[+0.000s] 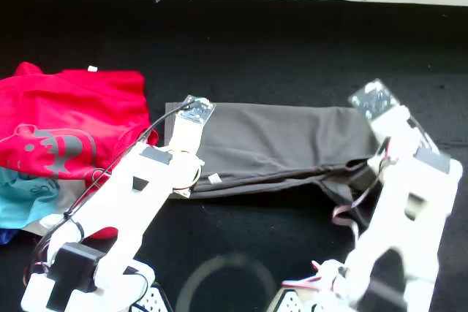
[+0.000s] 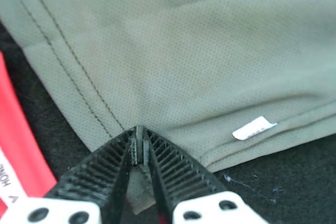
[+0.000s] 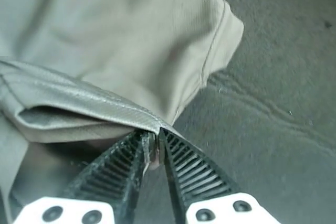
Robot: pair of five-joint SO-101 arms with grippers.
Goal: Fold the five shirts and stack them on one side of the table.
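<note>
Lying on the bench (image 1: 292, 42), stretched from the left fingers (image 2: 113, 163) to the right fingers (image 3: 113, 169): shirt (image 1: 278, 137), an end caught in each. Just beside the left fingers, away from the right: pile of shirts (image 1: 66, 122).

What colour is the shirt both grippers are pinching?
It is a plain grey shirt with no print; the high view shows it best.
</note>
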